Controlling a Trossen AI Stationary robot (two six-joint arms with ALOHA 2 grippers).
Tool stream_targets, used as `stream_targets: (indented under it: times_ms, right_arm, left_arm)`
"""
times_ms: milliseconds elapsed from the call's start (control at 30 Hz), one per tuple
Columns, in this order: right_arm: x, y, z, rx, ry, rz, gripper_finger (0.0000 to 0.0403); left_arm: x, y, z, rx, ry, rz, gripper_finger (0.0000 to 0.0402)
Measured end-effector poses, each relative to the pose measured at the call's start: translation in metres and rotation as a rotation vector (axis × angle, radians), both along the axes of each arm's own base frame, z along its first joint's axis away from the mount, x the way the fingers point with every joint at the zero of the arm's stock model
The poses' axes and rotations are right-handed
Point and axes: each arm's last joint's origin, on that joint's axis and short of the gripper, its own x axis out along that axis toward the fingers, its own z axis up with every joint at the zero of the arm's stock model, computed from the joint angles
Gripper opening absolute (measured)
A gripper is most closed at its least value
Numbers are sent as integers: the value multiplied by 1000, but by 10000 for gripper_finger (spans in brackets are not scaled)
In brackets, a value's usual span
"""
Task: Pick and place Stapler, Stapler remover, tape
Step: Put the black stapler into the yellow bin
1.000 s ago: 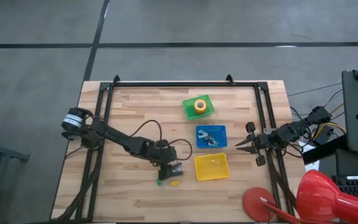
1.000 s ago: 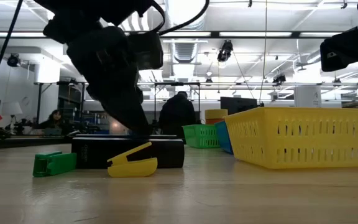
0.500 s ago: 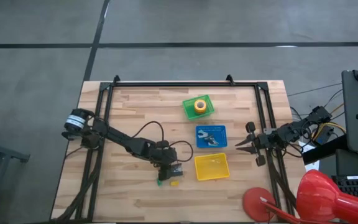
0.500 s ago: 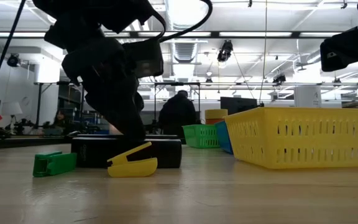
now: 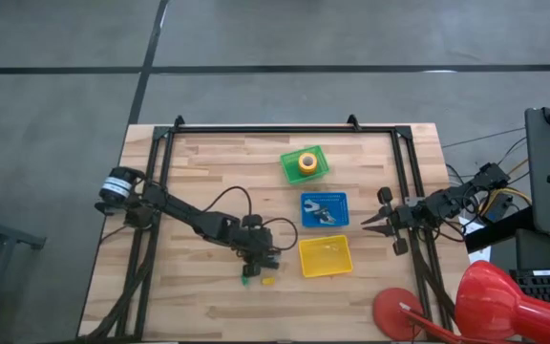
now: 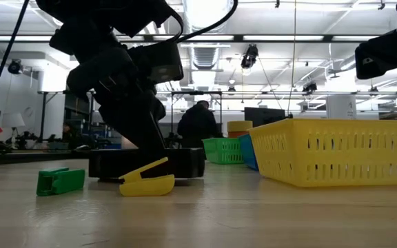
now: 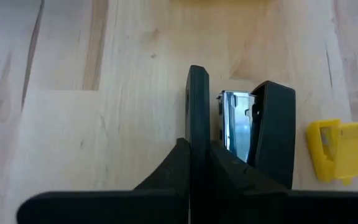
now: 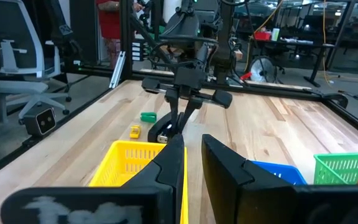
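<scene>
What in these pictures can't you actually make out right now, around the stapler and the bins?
- Stapler: in the high view the left gripper covers it; whether the fingers clamp it cannot be told.
- Yellow bin: the low view shows only its wall, so its contents are hidden.
- Blue bin: the metal item inside is too small to identify from above.
- Tape: the picture's edge cuts most of it off in the right wrist view.
- Right gripper waits at the table's right edge.

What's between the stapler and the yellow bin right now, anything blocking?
Nothing visible. The left gripper is down at the stapler, and bare wood separates it from the yellow bin. The small yellow piece and green piece lie in front of the stapler, off that path.
</scene>
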Motion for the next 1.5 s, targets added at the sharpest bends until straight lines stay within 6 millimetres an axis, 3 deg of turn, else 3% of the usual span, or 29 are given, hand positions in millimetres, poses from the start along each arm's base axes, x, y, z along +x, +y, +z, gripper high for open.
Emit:
stream_targets:
  times_ms: [133,1500]
  right_arm:
    - [0,0,0,-1,0,0,52]
    - [0,0,0,-2,0,0,52]
  left_arm:
    - [2,0,2,5,-15,-7,48]
    - [20,-8,32,64,-92,-104,37]
